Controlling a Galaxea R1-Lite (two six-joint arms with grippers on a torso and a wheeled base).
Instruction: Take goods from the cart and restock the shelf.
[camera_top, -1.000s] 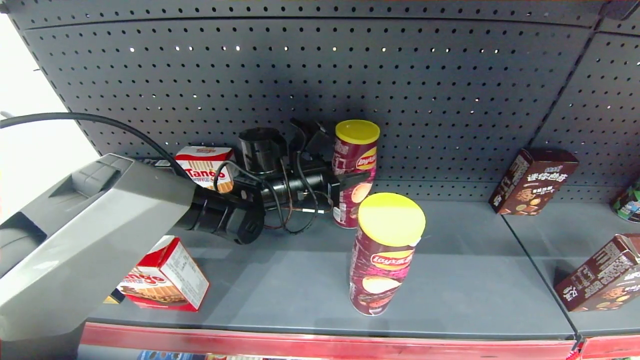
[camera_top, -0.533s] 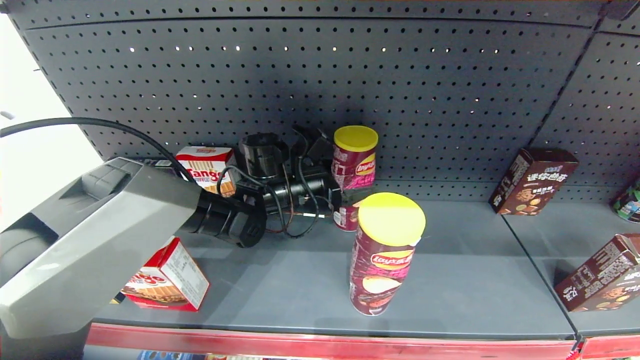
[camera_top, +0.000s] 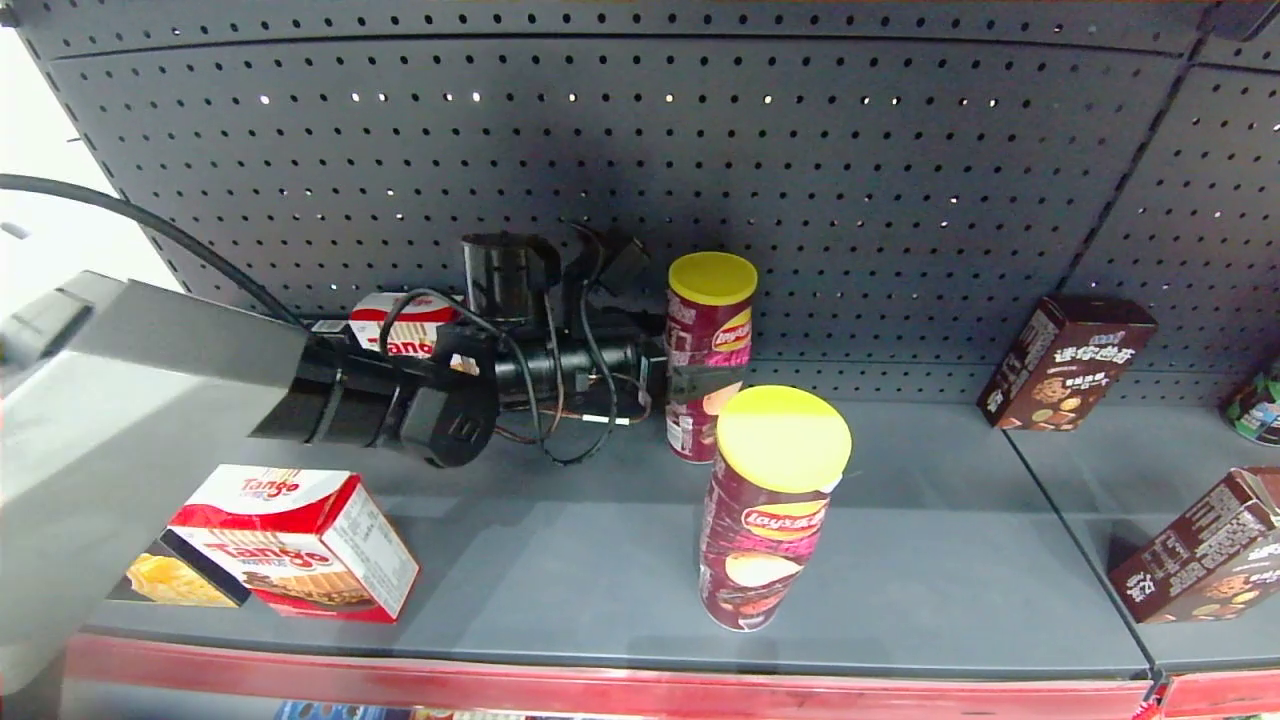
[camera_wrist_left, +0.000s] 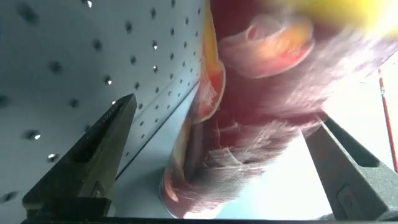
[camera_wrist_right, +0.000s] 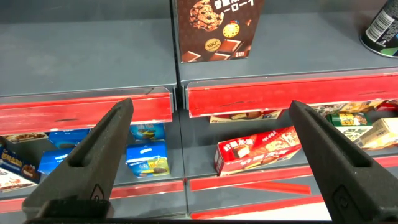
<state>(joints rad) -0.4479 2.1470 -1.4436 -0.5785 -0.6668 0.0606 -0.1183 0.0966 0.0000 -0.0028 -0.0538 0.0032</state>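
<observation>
Two chip cans (camera_top: 765, 520), two wafer boxes (camera_top: 300, 545) — shelved

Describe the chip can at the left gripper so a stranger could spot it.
On the grey shelf with the pegboard back, two maroon, yellow-lidded chip cans stand near the middle. Yours is the rear can, by the pegboard, straddled by the left gripper; the front can stands alone nearer the red edge.

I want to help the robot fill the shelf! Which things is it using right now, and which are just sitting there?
Using now:
back chip can
left claw, open around that can
shelf

Just sitting there:
front chip can
red wafer boxes
brown cookie boxes
right claw, open and holding nothing
</observation>
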